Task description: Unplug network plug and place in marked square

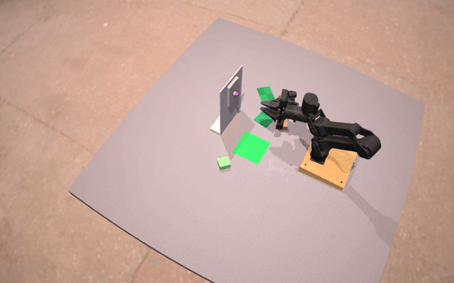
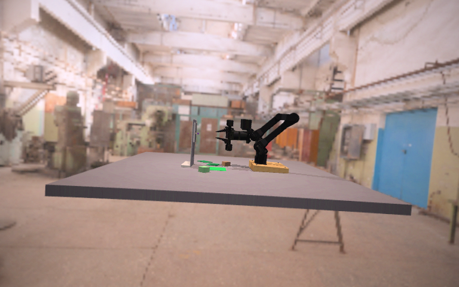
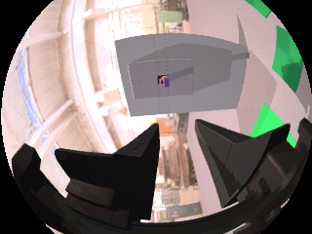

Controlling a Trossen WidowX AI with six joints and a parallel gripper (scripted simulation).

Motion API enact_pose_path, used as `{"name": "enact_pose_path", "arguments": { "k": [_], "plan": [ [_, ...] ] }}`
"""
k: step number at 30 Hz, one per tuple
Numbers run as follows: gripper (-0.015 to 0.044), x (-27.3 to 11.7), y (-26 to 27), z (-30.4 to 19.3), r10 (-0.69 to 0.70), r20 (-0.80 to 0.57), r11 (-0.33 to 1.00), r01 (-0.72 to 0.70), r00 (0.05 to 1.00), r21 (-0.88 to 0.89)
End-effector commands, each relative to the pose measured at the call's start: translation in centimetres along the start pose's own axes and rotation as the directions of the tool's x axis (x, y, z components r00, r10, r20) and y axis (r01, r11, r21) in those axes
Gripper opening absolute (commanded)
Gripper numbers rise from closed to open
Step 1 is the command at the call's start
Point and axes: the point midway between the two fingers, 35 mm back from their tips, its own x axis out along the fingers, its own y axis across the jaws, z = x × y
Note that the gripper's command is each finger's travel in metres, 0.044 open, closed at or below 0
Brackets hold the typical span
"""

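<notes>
The small purple plug (image 1: 236, 93) (image 2: 198, 133) (image 3: 167, 82) sits in the socket on the upright grey panel (image 1: 226, 110) (image 2: 192, 150) (image 3: 212, 103), with a small tan part at its upper side. My gripper (image 1: 262, 106) (image 2: 217, 134) (image 3: 177, 125) is partly open with nothing between its fingers. It points level at the panel, a clear gap in front of it, with one finger above the other. The wrist view is turned on its side. The bright green marked square (image 1: 252, 148) (image 2: 218, 168) (image 3: 266, 126) lies on the table in front of the panel.
A light green block (image 1: 224, 162) (image 2: 204, 169) lies beside the bright square. Darker green patches (image 1: 265, 93) (image 3: 289, 59) lie near the panel. A brown block (image 1: 284, 126) (image 2: 226, 163) lies below the gripper. The arm stands on a wooden base (image 1: 327, 174) (image 2: 269, 168).
</notes>
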Motion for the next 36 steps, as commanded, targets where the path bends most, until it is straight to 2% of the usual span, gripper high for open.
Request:
{"name": "enact_pose_path", "arguments": {
  "k": [1, 36],
  "plan": [
    [0.0156, 0.6, 0.5, 0.3, 0.01, 0.005, 1.0, -0.01, 1.0, 0.0],
    [0.0156, 5.8, 0.2, 1.6, 0.028, 0.01, 1.0, -0.028, 1.0, 0.009]
  ]
}}
